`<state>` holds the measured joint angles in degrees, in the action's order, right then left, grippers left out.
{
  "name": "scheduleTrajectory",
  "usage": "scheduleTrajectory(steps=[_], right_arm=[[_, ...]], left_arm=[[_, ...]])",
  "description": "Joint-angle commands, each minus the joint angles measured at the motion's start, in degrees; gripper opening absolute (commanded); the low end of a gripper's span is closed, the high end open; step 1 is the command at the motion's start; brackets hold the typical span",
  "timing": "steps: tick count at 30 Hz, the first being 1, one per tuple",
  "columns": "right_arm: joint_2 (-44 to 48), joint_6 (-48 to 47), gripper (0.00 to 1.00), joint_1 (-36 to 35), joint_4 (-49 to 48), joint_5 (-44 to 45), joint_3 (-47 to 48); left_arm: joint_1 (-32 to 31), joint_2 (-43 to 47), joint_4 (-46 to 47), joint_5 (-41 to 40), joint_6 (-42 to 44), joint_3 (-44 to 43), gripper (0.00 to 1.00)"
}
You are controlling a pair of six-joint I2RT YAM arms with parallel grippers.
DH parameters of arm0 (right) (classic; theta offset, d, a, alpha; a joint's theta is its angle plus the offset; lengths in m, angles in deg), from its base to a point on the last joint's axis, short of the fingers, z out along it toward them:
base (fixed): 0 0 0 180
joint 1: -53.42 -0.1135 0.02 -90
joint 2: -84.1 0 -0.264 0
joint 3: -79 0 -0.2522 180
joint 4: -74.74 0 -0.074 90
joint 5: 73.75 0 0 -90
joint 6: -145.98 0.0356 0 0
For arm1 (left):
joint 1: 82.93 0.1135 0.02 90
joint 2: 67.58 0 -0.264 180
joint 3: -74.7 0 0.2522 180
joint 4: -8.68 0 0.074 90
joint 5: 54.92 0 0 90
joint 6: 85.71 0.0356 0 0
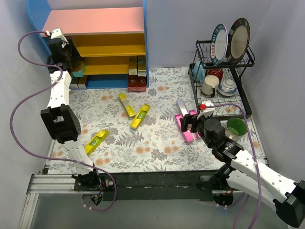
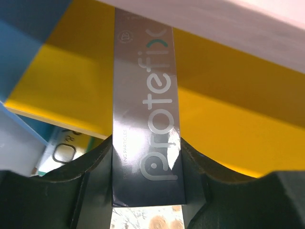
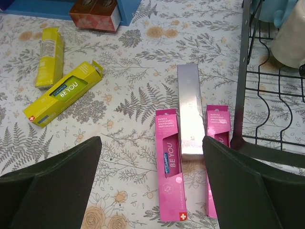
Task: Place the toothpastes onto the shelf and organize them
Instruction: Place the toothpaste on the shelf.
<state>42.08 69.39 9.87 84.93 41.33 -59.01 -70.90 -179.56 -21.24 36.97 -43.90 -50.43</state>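
Plain pale lavender-grey walls (image 1: 190, 33) closed the scene on the far side, the left and the right. Between them lay a cloth-covered surface printed with grey ferns and orange flowers (image 1: 157, 157), edged on the near side by a black strip (image 1: 157, 179). A large wooden shelf unit with blue sides, a pink top board and yellow lower boards (image 1: 95, 21) stood in the far left corner; a black wire dish rack (image 1: 223, 110) stood at the far right. The light was soft and even.

Three yellow boxes (image 1: 126, 105) lie mid-frame, two pink boxes (image 3: 169, 162) and one silver box (image 3: 189, 109) right of centre, two plates (image 1: 238, 34) upper right.
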Motion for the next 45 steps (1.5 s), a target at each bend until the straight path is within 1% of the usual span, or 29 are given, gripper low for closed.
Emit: scheduleTrajectory(steps=[1,2,4,5,8,12,17,22,26,28,30,32,38,40,42,45], right_arm=[[-0.52,-1.19,0.95,0.22,-3.37,-0.91,-0.28],[-0.61,-1.19,0.95,0.22,-3.37,-1.08,-0.37],[-0.87,-1.28,0.95,0.22,-3.46,-1.17,-0.45],[-0.96,-1.37,0.95,0.31,-3.54,-1.61,-0.45],[-1.84,-1.46,0.95,0.31,-3.63,-2.75,-0.28],[-2.10,-1.54,0.95,0.31,-3.63,-3.37,-0.28],[-1.84,-1.54,0.94,0.31,-3.81,-3.46,-0.45],[-1.75,-1.46,0.94,0.31,-3.63,-3.55,-0.63],[-1.75,-1.54,0.94,0.31,-3.81,-3.55,-0.81],[-1.66,-1.54,0.94,0.31,-3.90,-3.55,-0.81],[-1.75,-1.54,0.94,0.31,-3.81,-3.55,-0.81],[-1.84,-1.54,0.94,0.31,-3.90,-3.63,-0.81],[-1.66,-1.54,0.94,0.40,-3.90,-3.72,-0.89],[-1.66,-1.54,0.94,0.40,-3.81,-3.72,-0.89],[-1.40,-1.54,0.94,0.40,-3.72,-3.55,-0.98],[-1.40,-1.63,0.94,0.48,-3.72,-3.46,-0.98]], left_arm=[[0.27,0.98,7.45,-1.19,2.92,-2.44,0.38],[0.19,0.63,7.90,-3.62,3.44,-2.71,0.48],[0.18,0.36,8.34,-6.80,4.41,-3.23,0.59],[0.27,0.19,8.43,-7.86,4.50,-3.41,0.66],[0.19,0.45,8.60,-10.85,4.59,-3.33,0.77],[0.27,2.11,9.39,-15.76,4.50,-0.70,0.77],[0.19,2.91,9.48,-17.18,5.29,1.24,0.75],[0.18,3.44,9.48,-15.78,4.94,2.04,0.74],[0.27,2.82,9.13,-19.10,4.68,0.99,0.70],[0.18,3.00,8.52,-18.25,4.15,0.37,0.70],[0.10,4.23,8.25,-15.35,3.36,-0.33,0.72],[-0.52,5.02,7.82,-14.20,3.45,-1.65,0.74],[-3.85,6.25,7.20,-13.31,7.57,-1.48,0.75],[-5.17,5.55,7.37,-15.77,9.77,-1.13,0.75],[-5.53,4.50,7.46,-17.18,10.39,-0.69,0.75],[-5.79,3.44,7.55,-21.48,10.30,-0.60,0.74]])
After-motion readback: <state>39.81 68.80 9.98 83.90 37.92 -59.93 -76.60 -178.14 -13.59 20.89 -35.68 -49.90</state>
